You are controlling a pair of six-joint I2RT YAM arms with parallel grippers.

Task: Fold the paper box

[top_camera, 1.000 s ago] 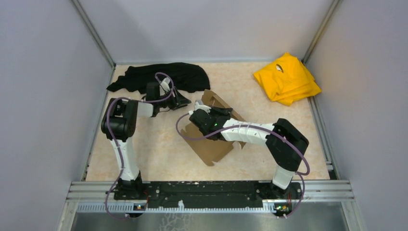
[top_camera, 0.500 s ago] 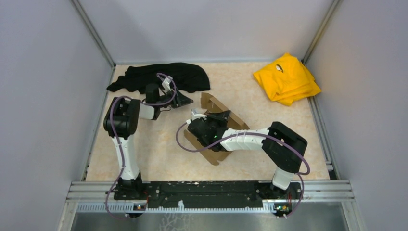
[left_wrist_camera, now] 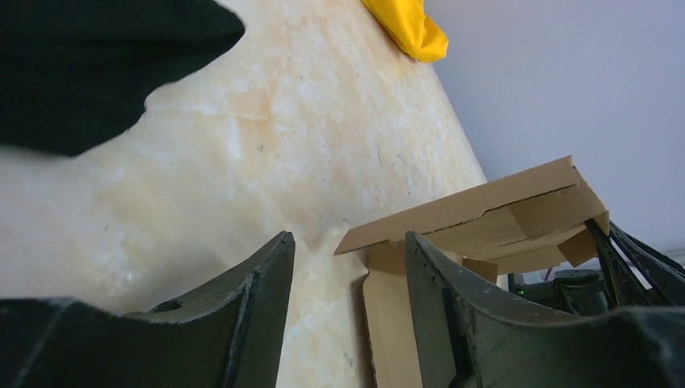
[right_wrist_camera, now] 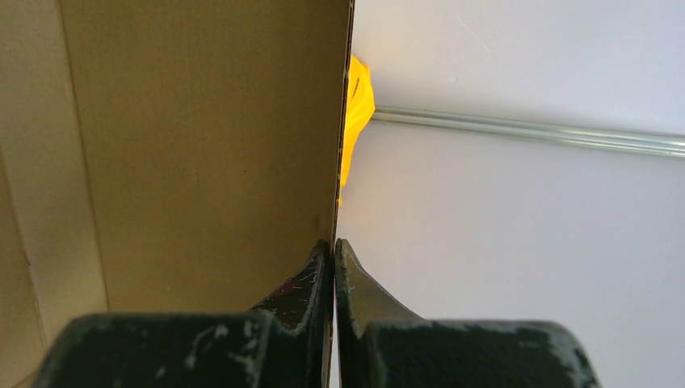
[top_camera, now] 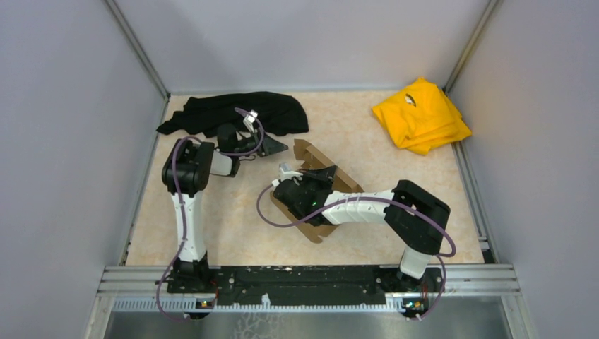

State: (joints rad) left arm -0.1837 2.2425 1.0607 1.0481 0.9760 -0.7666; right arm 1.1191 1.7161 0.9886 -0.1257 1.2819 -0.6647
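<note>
Where right pincer (right_wrist_camera: 334, 249) pinches, paper box (right_wrist_camera: 202, 121) edge

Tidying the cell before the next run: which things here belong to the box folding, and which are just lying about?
In use: box, pinched by right end effector; left end effector, open.
Lying about: black cloth; yellow cloth.

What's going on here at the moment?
The right pincer is clamped on the thin edge of an upright panel of the paper box, which sits partly folded in the middle of the table. The left pincer is open and holds nothing, aimed at the box's raised end close by. A black cloth and a yellow cloth lie at the far corners, with neither arm on them.
</note>
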